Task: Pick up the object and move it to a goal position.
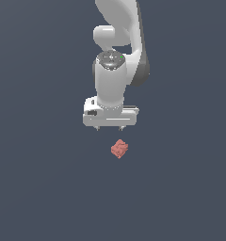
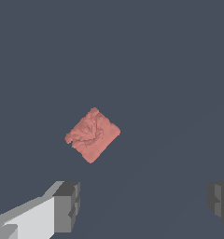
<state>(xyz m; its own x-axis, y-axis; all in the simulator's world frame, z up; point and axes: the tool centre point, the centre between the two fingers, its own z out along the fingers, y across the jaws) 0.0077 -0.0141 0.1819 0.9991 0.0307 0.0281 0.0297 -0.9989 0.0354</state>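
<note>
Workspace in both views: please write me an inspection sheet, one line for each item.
Surface: plain dark grey-blue, no marks seen.
Job's things: one small salmon-red block, bumpy, lying free on the surface; in the wrist view it is turned diagonal to the fingers.
Clutter: nothing seen.
Grippers: white gripper open, holding nothing, apart from the block; dark finger pads spread wide.
Cables: nothing seen.
Surroundings: nothing seen besides the white arm; no goal marker visible.
</note>
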